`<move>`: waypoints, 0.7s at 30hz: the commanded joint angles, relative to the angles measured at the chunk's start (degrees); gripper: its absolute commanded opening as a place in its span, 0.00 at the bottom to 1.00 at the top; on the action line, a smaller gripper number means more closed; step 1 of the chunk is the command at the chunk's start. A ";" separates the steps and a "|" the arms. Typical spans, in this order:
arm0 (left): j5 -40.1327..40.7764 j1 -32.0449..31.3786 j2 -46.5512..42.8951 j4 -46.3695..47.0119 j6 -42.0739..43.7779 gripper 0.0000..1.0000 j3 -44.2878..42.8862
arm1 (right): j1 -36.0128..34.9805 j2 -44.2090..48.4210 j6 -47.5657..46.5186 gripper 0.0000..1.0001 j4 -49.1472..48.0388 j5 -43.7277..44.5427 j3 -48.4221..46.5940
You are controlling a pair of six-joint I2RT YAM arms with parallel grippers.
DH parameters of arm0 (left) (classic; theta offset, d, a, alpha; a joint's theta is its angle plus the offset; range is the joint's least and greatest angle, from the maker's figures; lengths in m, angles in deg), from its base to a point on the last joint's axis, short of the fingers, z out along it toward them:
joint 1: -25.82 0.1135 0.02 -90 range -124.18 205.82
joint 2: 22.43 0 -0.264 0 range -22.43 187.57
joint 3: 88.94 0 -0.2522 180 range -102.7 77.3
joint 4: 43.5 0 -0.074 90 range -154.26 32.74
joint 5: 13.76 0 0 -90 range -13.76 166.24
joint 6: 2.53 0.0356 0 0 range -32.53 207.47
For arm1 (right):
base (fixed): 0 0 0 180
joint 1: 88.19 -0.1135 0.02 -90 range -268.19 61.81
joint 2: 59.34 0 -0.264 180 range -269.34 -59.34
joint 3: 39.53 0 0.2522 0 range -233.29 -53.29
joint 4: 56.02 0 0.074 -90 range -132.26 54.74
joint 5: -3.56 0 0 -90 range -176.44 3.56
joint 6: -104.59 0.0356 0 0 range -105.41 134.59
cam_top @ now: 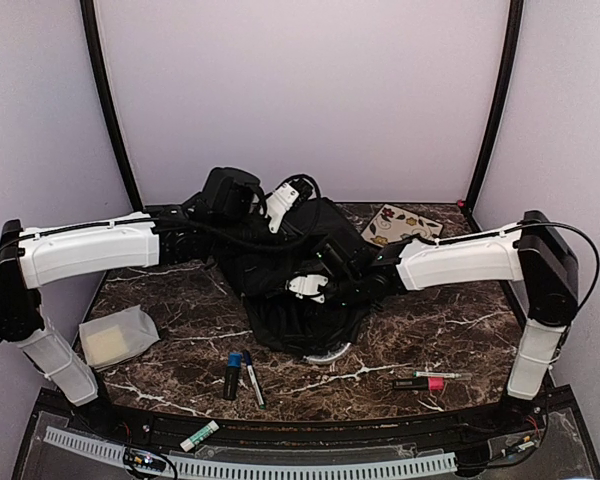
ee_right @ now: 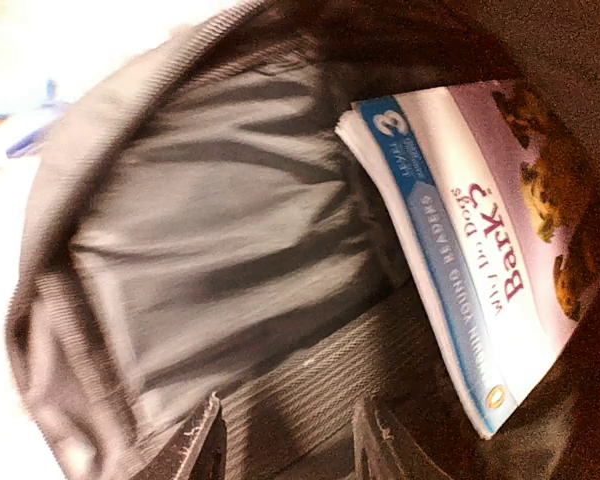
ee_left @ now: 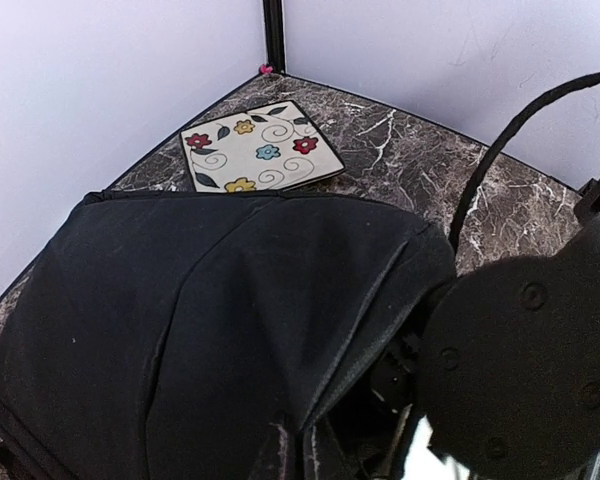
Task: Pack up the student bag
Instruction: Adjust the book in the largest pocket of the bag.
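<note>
The right gripper (ee_right: 285,450) is inside the mouth of the student bag (ee_right: 230,240). Its two fingers (ee_right: 202,445) are parted with a clear gap between them and nothing is held; grey lining shows through the gap. A thin children's book (ee_right: 500,250), titled "Why Do Dogs Bark?", lies inside the bag against the wall to the right of the fingers and apart from them. The bag lies at the middle of the dark marble table (cam_top: 180,300), opening toward the near edge, with both arms reaching in over it from either side. The left gripper (cam_top: 280,212) is at the bag's far upper part. In the left wrist view its body is against the black fabric, and the fingertips are in shadow, but it is closed, gripping the fabric. A square flowered plate (ee_left: 260,148) lies just beyond the bag toward the far right corner. A translucent box (cam_top: 118,337) sits near the left side. Two markers (cam_top: 240,376) lie before the bag, a pink highlighter (cam_top: 420,383) lies at near right, and a green-capped stick (cam_top: 199,436) lies on the near rim.
</note>
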 commanded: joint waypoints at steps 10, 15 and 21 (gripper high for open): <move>-1.16 0.39 0.83 -0.29 -1.71 0.00 -1.07 | 0.07 13.19 -2.66 0.45 11.63 -19.75 9.21; -2.26 0.49 2.27 -1.74 -1.71 0.00 -1.01 | 0.15 18.68 -2.94 0.45 15.38 -22.52 12.69; -2.86 0.54 3.60 -1.26 -1.82 0.00 -0.09 | 0.59 21.17 -2.13 0.46 14.33 -21.80 16.21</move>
